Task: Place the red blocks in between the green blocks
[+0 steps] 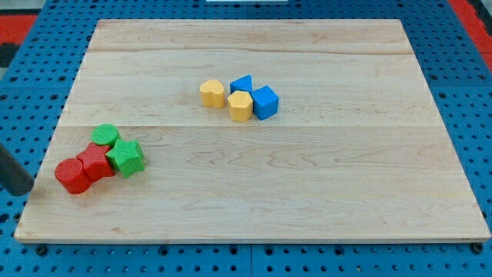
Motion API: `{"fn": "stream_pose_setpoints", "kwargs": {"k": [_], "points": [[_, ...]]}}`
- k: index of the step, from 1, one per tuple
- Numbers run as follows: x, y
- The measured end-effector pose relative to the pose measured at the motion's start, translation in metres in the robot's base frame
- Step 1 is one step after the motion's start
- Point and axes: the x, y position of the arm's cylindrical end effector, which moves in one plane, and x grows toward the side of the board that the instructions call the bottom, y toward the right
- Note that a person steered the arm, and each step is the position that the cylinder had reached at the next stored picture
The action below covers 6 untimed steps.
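Two red blocks and two green blocks sit in a tight cluster at the view's lower left of the wooden board (pixel 307 185). A red cylinder (pixel 72 176) is lowest and leftmost. A second red block (pixel 95 161) touches it and lies between a green round block (pixel 105 135) above it and a green star block (pixel 126 158) to its right. My tip (pixel 23 190) is just off the board's left edge, to the left of the red cylinder and apart from it.
A second cluster sits at the upper middle: a yellow heart-shaped block (pixel 212 92), a yellow hexagonal block (pixel 241 105), a blue triangular block (pixel 242 82) and a blue cube (pixel 266 102). A blue pegboard (pixel 461 100) surrounds the board.
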Motion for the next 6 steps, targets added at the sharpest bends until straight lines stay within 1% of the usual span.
{"fn": "stream_pose_setpoints", "kwargs": {"k": [1, 2, 3, 4, 6], "points": [[-0.006, 0.021], [-0.006, 0.025], [0.018, 0.026], [0.010, 0.031], [-0.041, 0.064]]}}
